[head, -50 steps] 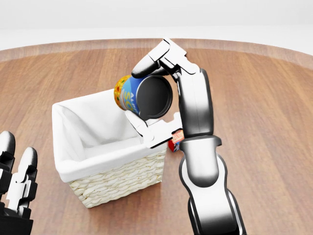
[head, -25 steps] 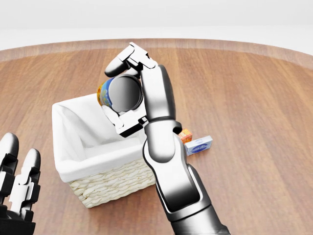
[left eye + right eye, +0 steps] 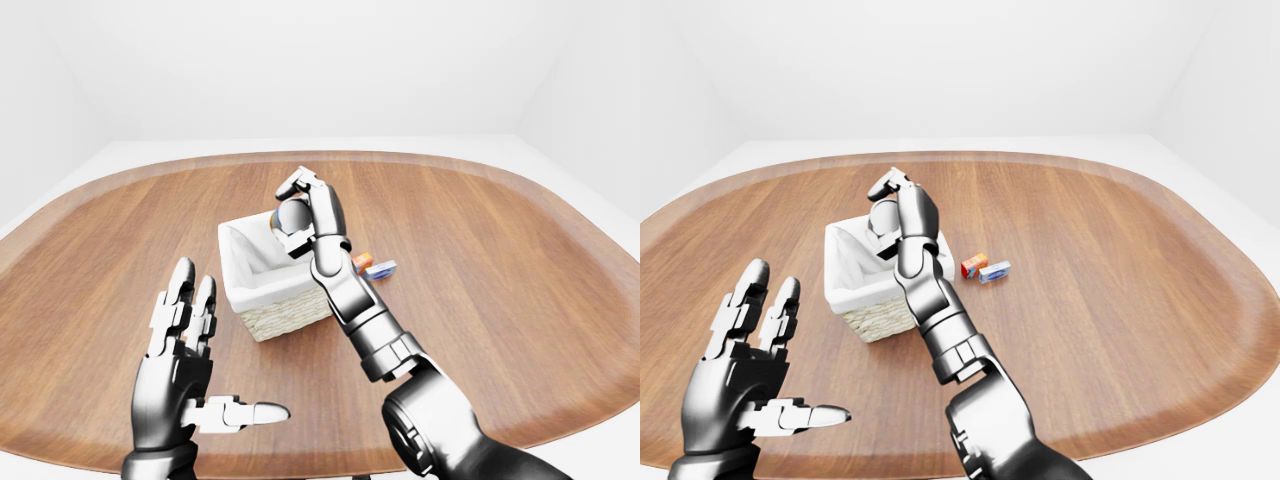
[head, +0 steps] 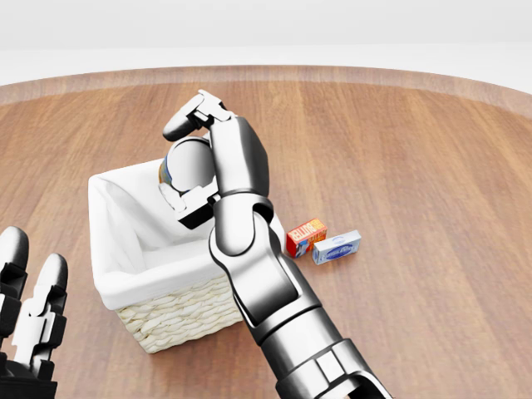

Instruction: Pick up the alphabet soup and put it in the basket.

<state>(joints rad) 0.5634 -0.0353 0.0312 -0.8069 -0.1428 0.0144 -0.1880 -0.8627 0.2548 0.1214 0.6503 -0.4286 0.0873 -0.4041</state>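
Nearest to us, at the bottom left of the left-eye view, our left hand [image 3: 185, 375] is held up with its fingers spread and nothing in it. Next comes the basket [image 4: 125, 287], white-lined, on the table [image 4: 432, 150]. Above its opening our right hand [image 4: 193, 166] is clenched around the soup [image 4: 188, 164]. The can lies tilted, its grey end turned toward the camera, and it is over the far right part of the basket, not yet inside.

We judge the main risk is the release. The can is held on its side, so if the fingers open now it may strike the rim or the liner, roll, and fall out onto the table. It could also tip the light basket. Lowering it deeper into the opening first would be safer.

Beyond the arm, to the right of the basket, a red box [image 4: 305, 236] and a blue box [image 4: 337, 247] lie just beside each other.

The head view shows the can closely, but our left hand is cut at the edge. The eye views show the whole left hand and the full oval table, while the can there is small
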